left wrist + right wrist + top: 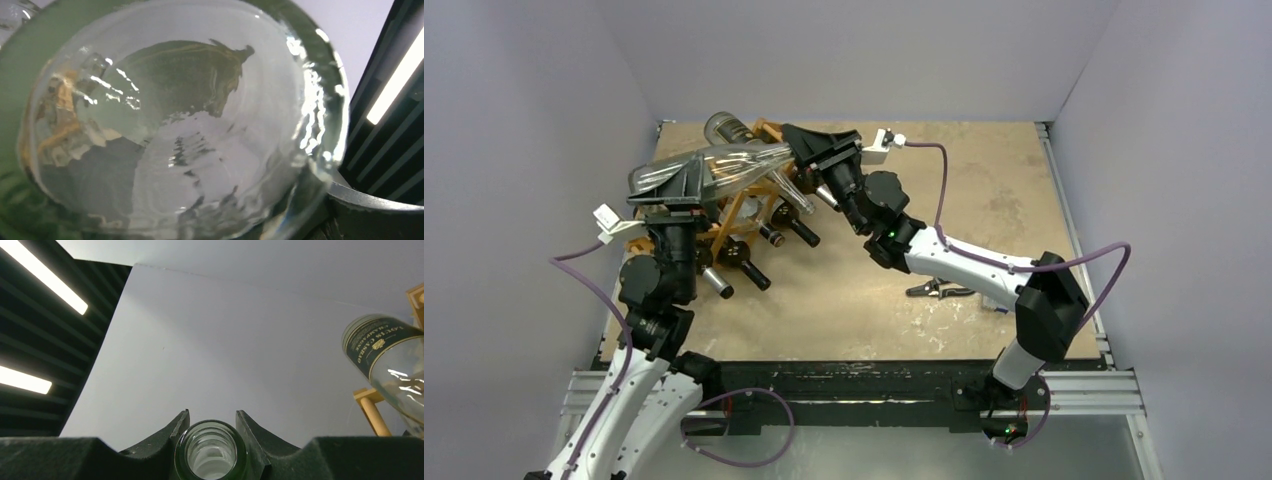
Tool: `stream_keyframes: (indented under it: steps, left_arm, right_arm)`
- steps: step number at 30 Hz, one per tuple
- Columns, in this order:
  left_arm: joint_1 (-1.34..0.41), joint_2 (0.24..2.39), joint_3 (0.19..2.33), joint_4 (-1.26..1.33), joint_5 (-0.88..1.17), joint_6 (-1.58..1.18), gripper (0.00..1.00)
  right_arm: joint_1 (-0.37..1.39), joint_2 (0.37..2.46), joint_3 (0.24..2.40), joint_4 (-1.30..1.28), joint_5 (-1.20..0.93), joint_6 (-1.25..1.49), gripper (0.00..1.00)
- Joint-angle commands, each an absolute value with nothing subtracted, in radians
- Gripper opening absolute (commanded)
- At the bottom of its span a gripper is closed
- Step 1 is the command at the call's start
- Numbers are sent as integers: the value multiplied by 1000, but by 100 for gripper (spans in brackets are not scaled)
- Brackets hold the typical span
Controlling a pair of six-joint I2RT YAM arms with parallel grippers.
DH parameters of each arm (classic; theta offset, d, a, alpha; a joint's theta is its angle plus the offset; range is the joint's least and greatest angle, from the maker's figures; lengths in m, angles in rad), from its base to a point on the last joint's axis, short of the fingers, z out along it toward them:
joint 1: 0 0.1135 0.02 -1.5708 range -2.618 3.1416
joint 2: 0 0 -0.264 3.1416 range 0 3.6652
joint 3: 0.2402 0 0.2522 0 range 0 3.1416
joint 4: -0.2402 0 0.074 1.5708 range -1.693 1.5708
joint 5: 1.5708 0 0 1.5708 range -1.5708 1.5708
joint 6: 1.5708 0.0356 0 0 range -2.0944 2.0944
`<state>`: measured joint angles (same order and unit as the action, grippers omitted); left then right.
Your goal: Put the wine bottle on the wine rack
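Observation:
A clear green-tinted wine bottle hangs roughly level above the orange-brown wooden wine rack at the back left. My left gripper is open at its base end, and the round glass base fills the left wrist view and hides the jaws. My right gripper is shut on the neck. In the right wrist view the open mouth of the bottle sits between the two dark fingers of the right gripper.
Several other bottles lie in the rack, necks pointing toward me. A dark-labelled bottle rests on the top bars of the rack; it is also in the top view. A small dark tool lies on the brown table.

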<state>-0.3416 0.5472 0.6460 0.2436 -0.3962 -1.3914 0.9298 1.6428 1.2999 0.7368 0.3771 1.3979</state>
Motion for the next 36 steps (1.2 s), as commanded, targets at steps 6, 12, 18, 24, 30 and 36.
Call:
stream_keyframes:
  steps: [6, 12, 18, 24, 30, 36]
  left_arm:
    - [-341, 569, 644, 438, -428, -1415, 84]
    - [-341, 522, 634, 409, -449, -1415, 12]
    - [-341, 448, 661, 268, -457, -1410, 0]
    - [-341, 400, 699, 140, -398, -1441, 0]
    - [-341, 371, 779, -112, -292, -1417, 0]
    - [-341, 317, 801, -298, -238, -1401, 0]
  right_arm:
    - [996, 1547, 1305, 1014, 338, 1512, 0]
    - [998, 1495, 1229, 991, 248, 1410, 5]
    - [999, 1368, 1103, 802, 115, 1202, 61]
    - [998, 1269, 1049, 473, 6, 877, 99]
    - [994, 1221, 1075, 161, -220, 527, 99]
    - [994, 1186, 1134, -143, -230, 280, 99]
